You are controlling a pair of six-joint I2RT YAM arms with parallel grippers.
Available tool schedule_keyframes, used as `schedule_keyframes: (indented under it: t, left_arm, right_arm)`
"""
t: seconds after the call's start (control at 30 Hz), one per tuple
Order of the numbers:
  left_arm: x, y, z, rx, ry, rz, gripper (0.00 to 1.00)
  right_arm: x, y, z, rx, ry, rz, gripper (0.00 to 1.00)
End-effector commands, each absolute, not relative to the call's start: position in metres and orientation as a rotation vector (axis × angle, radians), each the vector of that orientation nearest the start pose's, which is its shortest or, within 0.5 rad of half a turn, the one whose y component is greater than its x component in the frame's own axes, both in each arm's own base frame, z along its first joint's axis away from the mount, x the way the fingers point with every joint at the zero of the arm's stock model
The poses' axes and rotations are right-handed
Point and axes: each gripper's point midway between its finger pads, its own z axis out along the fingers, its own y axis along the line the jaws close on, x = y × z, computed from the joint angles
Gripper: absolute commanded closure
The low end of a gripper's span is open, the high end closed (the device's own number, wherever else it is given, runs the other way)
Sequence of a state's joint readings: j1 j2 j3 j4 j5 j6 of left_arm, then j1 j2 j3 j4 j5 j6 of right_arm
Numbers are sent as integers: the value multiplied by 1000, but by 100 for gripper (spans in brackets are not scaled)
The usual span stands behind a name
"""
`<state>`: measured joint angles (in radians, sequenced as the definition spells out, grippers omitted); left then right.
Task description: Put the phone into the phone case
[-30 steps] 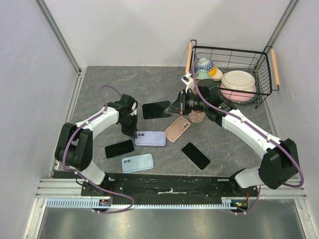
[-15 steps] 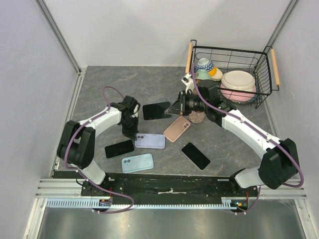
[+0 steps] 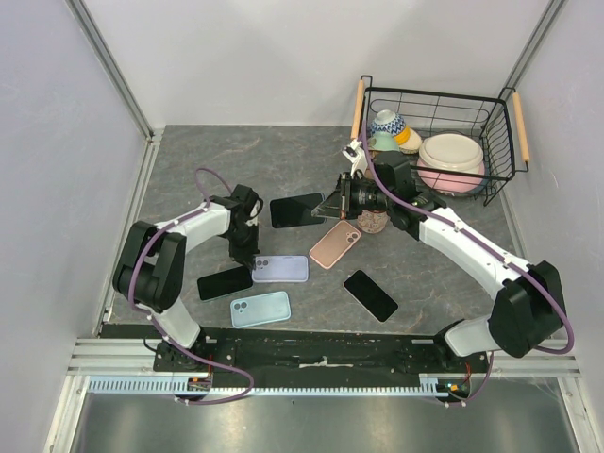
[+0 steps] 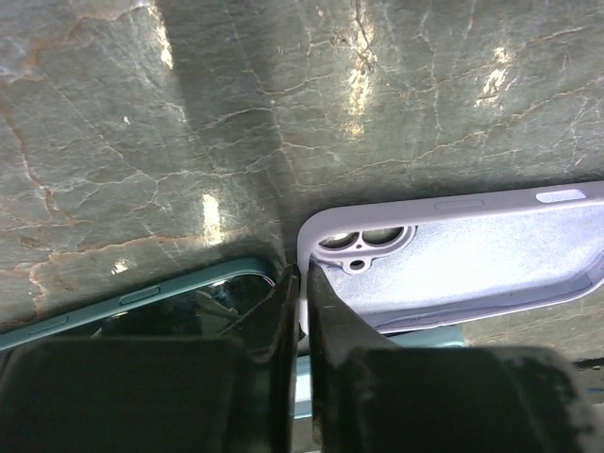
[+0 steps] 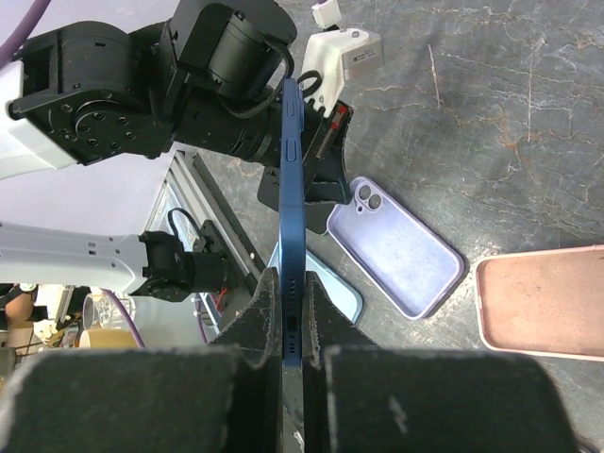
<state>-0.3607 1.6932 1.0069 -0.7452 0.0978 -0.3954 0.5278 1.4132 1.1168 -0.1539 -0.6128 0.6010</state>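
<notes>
My right gripper (image 3: 330,207) is shut on a blue phone (image 3: 296,209) and holds it above the table, edge-on in the right wrist view (image 5: 292,217). My left gripper (image 3: 249,258) is shut on the left rim of the lilac phone case (image 3: 280,269), which lies open side up on the table. In the left wrist view the fingers (image 4: 326,321) pinch the case wall beside the camera cutout (image 4: 366,243). The case also shows in the right wrist view (image 5: 396,250), below and right of the held phone.
A pink case (image 3: 336,243), a light blue case (image 3: 260,309) and two dark phones (image 3: 225,281) (image 3: 370,295) lie on the table. A wire basket (image 3: 436,142) with bowls stands at the back right. A small jar (image 3: 372,221) sits beside the right arm.
My left gripper has drawn the lilac case toward the near edge and slightly left. The right gripper has held the phone nearly still.
</notes>
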Motion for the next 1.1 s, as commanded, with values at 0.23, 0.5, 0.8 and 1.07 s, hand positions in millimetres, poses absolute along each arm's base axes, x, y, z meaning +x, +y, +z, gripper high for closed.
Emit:
schedule_keyframes:
  t: [0.23,0.5,0.8,1.07]
  left_arm:
    - [261,-148,38,22,2941,-395,33]
    - [276,-144,65,-14,2858,-394,27]
    - [300,-132,125,-173,2636,-754,23]
    - [296,-102,157,-360,2349,-1194,23]
  right_arm:
    - [289,311,250,-391,2106,1325,100]
    - [288,310,251,-390,2102,1322,100]
    - [290,310,247,-384,2114,1321,100]
    - [288,311,241,-382,2135,1325,100]
